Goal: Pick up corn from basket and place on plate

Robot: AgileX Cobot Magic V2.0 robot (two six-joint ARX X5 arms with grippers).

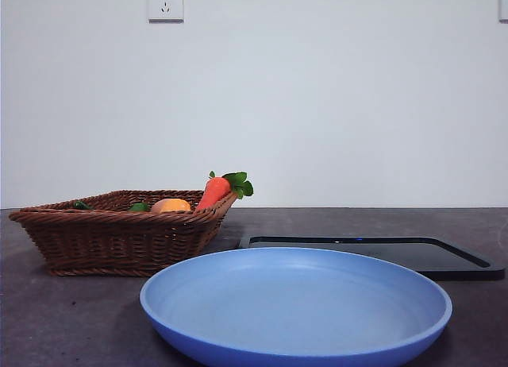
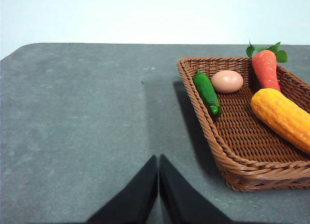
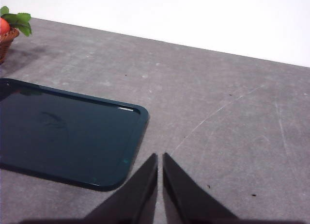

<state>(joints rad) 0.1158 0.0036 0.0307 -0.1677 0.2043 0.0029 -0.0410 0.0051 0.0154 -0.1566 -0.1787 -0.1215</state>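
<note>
The corn [image 2: 283, 118], a long yellow-orange ridged cob, lies inside the brown wicker basket [image 2: 203, 124]; in the front view only its top [image 1: 171, 205] shows over the rim of the basket [image 1: 119, 240]. The light-blue plate [image 1: 295, 311] stands near the camera, right of the basket, with nothing on it. My left gripper [image 2: 158, 158] is shut over bare table beside the basket, holding nothing. Over the table, close to a black tray's corner, my right gripper [image 3: 160, 156] is shut with nothing in it. Neither arm shows in the front view.
In the basket also lie a carrot with green leaves [image 2: 266, 69], a green vegetable [image 2: 207, 93] and a pale round egg-like piece [image 2: 226, 81]. A flat black tray [image 1: 381, 252] lies behind the plate, also seen as the tray [image 3: 63, 136] in the right wrist view.
</note>
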